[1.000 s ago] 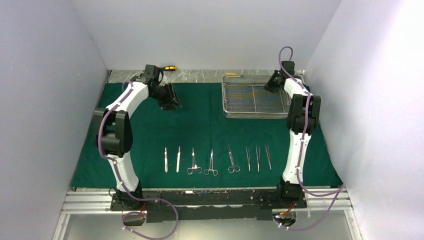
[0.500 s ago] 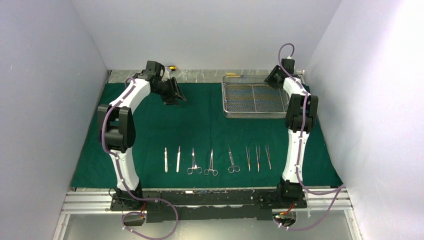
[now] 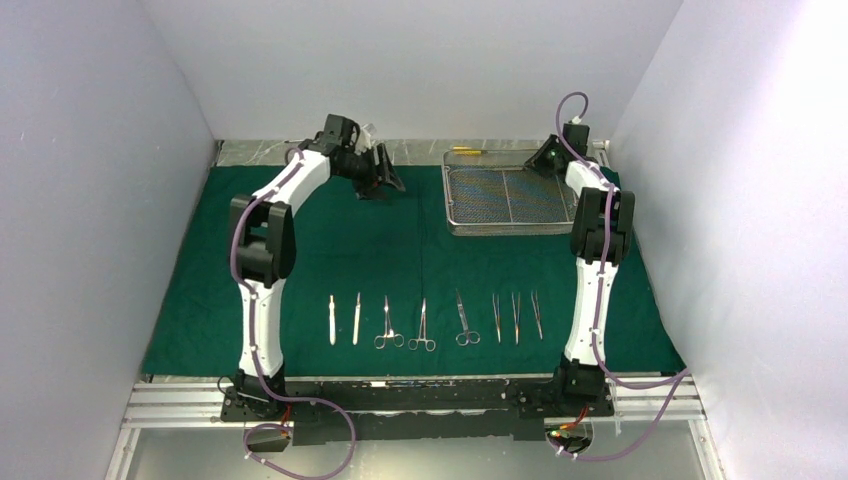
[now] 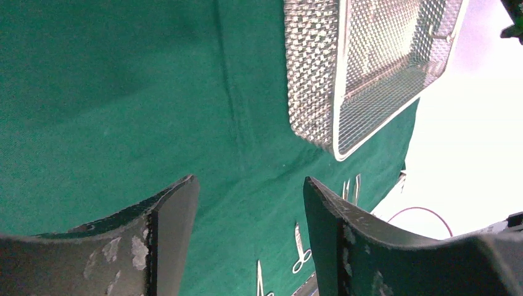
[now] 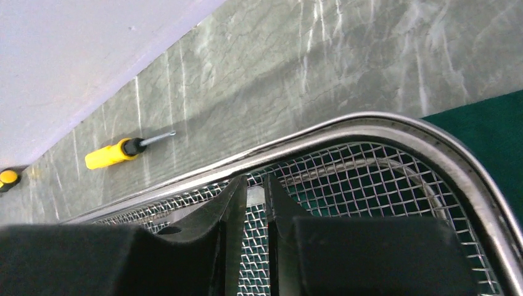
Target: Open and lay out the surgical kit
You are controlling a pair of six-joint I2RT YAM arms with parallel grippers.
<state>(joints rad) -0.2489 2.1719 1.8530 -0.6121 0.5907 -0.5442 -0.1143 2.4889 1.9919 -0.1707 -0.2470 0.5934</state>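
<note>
My left gripper (image 4: pixel 250 182) hangs with its jaws wide apart over the green cloth (image 3: pixel 330 250), just left of the mesh tray (image 3: pixel 510 230). My right gripper (image 5: pixel 254 179) is nearly closed at the tray's far rim; I cannot tell whether it pinches anything. The instruments (image 3: pixel 422 325) lie in a row near me.

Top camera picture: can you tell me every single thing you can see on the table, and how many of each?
cloth: one, dark green, covering most of the table.
tray: one, silver wire mesh, far right on the cloth.
scalpel handles: two, silver, left end of the near row.
clamps: two, silver, ring-handled, middle of the row.
scissors: one pair, silver, ring-handled, middle of the row.
tweezers: three, silver, right end of the row.
screwdriver: one, yellow, on bare table behind the tray.
left gripper: black, open, above the cloth.
right gripper: black, fingers nearly together at the tray's far rim.
</note>
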